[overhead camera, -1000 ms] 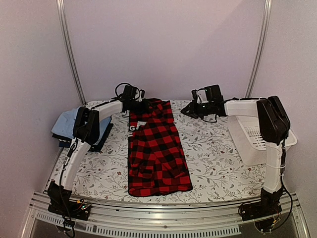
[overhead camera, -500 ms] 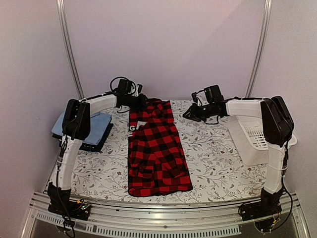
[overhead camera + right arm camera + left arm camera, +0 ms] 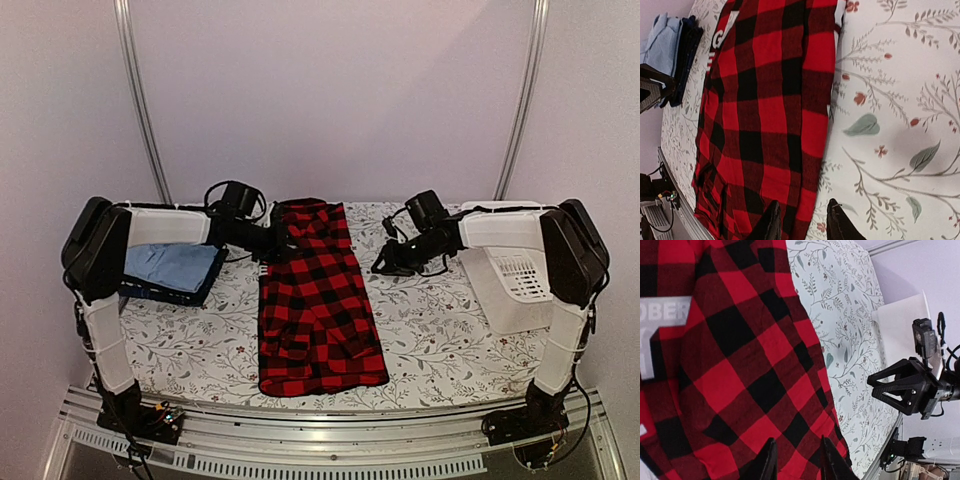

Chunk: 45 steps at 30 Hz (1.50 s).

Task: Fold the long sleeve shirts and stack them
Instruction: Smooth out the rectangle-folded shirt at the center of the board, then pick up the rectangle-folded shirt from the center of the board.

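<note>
On the table's (image 3: pixel 430 330) far right sits the white basket (image 3: pixel 495 295), showing only slatted walls. Left gripper (image 3: pixel 797 460) and right gripper (image 3: pixel 802 220), both spread apart, flank the flannel shirt (image 3: pixel 315 300).

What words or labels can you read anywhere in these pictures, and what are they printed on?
"OBER": white lettering on the red-and-black flannel shirt, left wrist view; the picture's edge cuts it off, so the word is incomplete.
"G": the same lettering in the right wrist view; the shapes next to it are cropped and unreadable.
White basket: no text can be made out.
</note>
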Tool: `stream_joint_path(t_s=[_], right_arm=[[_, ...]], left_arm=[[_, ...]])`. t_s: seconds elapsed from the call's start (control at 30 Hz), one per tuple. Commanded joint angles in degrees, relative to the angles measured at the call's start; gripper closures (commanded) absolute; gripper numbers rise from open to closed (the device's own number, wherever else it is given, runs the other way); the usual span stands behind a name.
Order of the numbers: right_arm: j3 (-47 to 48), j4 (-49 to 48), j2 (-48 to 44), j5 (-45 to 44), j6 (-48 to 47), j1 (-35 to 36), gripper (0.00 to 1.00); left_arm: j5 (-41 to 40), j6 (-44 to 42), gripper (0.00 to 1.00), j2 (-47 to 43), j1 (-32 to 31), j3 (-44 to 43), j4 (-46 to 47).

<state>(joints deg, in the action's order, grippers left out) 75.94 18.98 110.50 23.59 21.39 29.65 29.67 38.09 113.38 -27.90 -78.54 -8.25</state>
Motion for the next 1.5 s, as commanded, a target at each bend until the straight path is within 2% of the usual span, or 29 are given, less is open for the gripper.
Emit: stream_joint_path(t_s=[0.0,0.1,0.17,0.4,0.67,1.0,1.47], right_arm=[[-11.03,-3.96,-7.81,-1.7,3.2,5.01,0.69],[-20.74,-10.78,-14.14,-3.59,5.0,8.73,0.62],[-23.45,-9.31,-17.15,-2.27,9.04,9.1,0.59],[-32.53,-13.14,-24.31,0.55,12.93,9.24,0.53],[-38.01,-18.45,-24.81,3.9,15.94,9.97,0.51],[-38.81,-23.09,-20.4,3.55,17.81,10.69,0.5],[-38.84,-27.31,-14.14,4.2,18.96,11.52,0.52]], left_arm=[[-6.61,1.83,0.71,-11.36,-6.35,14.75,4.91],[-13.84,4.27,0.73,-17.72,-9.35,25.0,5.4],[-13.86,9.02,0.75,-20.94,-9.5,30.18,3.92],[-16.15,14.06,0.77,-30.3,-11.46,41.36,4.58],[-14.61,14.59,0.76,-31.51,-11.93,44.37,3.88],[-13.01,14.96,0.65,-30.59,-12.06,48.01,7.28],[-9.24,18.06,0.7,-27.04,-12.18,52.07,13.75]])
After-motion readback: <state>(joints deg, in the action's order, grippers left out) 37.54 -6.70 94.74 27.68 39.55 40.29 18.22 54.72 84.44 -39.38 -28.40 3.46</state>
